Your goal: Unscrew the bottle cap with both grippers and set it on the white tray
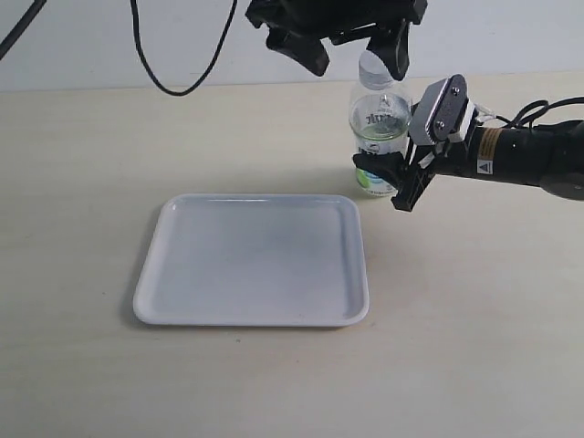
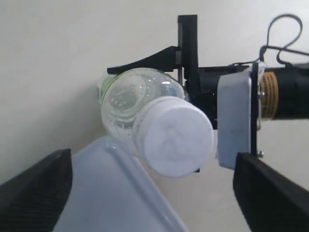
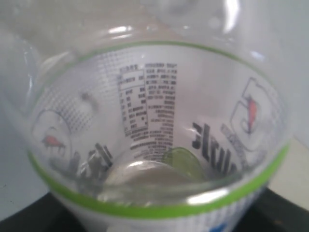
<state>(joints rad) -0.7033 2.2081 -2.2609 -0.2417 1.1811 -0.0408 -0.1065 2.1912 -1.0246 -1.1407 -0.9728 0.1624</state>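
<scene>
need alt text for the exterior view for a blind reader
The right gripper grips a clear bottle low on its label, upright on a pale table, while the open left gripper hangs around its top. A white tray lies on the table close by.

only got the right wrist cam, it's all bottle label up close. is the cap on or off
Observer: On. The left wrist view shows the bottle cap seated on the bottle.
Operator: ok where's the left gripper then
Observer: The left gripper is at the bottle's top, with its jaws wide open on either side of the cap and not touching it.
</scene>
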